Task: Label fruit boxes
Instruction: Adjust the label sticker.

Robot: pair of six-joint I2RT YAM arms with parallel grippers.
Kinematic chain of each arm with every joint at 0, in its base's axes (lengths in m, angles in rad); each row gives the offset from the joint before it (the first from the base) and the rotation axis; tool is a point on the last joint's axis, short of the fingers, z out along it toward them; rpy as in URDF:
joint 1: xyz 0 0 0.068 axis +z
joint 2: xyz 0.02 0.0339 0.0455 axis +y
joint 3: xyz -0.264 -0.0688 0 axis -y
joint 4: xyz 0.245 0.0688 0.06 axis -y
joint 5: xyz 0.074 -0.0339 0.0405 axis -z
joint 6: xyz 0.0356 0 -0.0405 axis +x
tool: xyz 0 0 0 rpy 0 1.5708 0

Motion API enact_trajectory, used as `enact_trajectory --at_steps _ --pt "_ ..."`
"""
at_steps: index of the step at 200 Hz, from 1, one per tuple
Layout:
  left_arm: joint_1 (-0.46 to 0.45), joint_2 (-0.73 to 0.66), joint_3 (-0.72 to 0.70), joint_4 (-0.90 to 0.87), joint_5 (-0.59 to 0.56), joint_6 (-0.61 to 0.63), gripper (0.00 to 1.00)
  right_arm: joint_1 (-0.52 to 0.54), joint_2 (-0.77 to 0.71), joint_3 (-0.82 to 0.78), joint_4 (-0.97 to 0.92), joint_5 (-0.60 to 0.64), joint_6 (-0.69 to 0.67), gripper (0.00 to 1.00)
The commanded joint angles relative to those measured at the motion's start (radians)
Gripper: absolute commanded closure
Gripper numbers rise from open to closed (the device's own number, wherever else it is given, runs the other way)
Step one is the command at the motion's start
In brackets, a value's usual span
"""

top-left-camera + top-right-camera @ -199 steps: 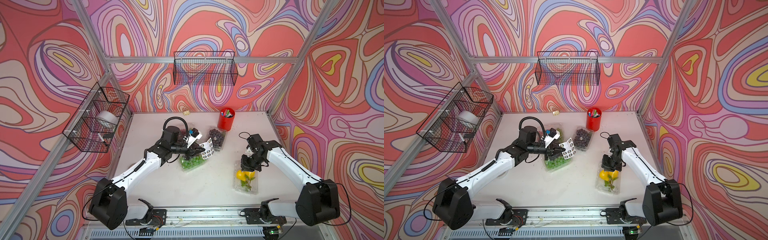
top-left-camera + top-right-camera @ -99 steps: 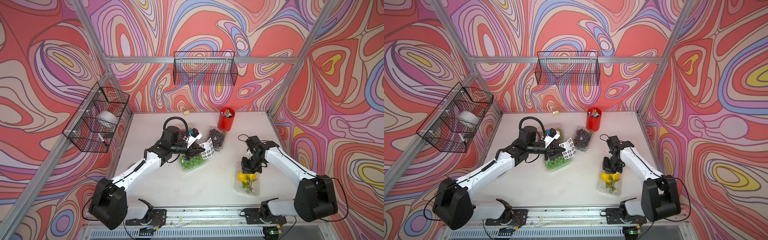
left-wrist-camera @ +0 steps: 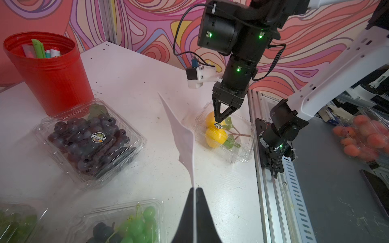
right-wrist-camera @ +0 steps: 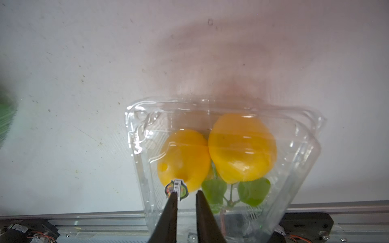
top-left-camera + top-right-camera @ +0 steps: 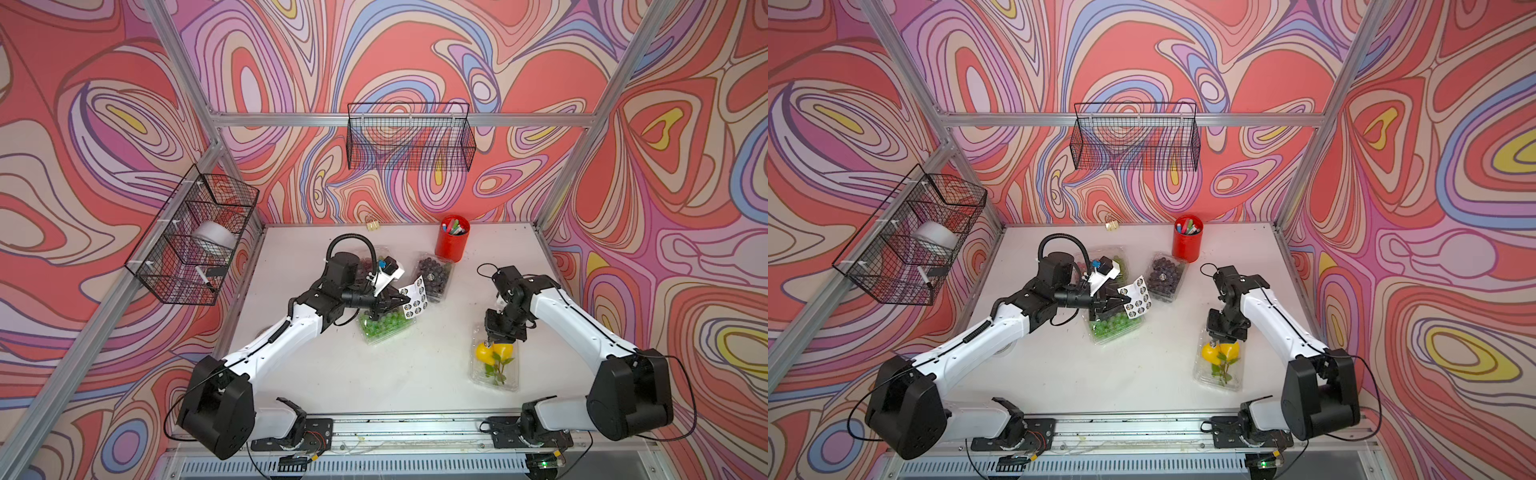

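Parted slightly since a second ago, the right pincer (image 4: 187, 192) is seen gaping only in its wrist view, a sticker (image 4: 176, 188) at one fingertip (image 4: 172, 198). Directly beneath it, lower centre of frame, the lemon box (image 4: 303, 147) is set. The left pincer (image 3: 195, 190) is clamped on the sheet (image 3: 183, 130).

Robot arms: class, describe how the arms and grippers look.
The left arm and right arm: white tubular links, black cylindrical joints. The left gripper and right gripper: black, with two tapered pointed fingers. Black cables loop at both wrists; green lights dot the right arm.
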Motion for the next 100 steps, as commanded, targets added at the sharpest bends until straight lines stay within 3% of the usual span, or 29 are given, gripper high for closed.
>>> enact_trajectory --at_steps 1,18,47,74,100 --pt "-0.006 -0.012 0.007 -0.013 0.016 0.023 1.0 -0.006 -0.049 0.062 -0.033 0.005 -0.009 0.82" --pt "-0.005 -0.013 0.012 -0.013 0.023 0.023 1.0 -0.006 -0.079 0.089 0.01 -0.029 -0.028 0.83" --pt "-0.005 -0.015 0.024 -0.007 0.069 0.014 1.0 -0.006 -0.166 0.07 0.235 -0.203 -0.113 0.82" --pt "-0.005 -0.016 0.035 -0.006 0.127 0.012 1.0 -0.007 -0.238 0.003 0.497 -0.441 -0.252 0.65" --pt "-0.005 -0.015 0.041 -0.007 0.185 0.021 1.0 -0.005 -0.268 -0.042 0.658 -0.653 -0.413 0.58"
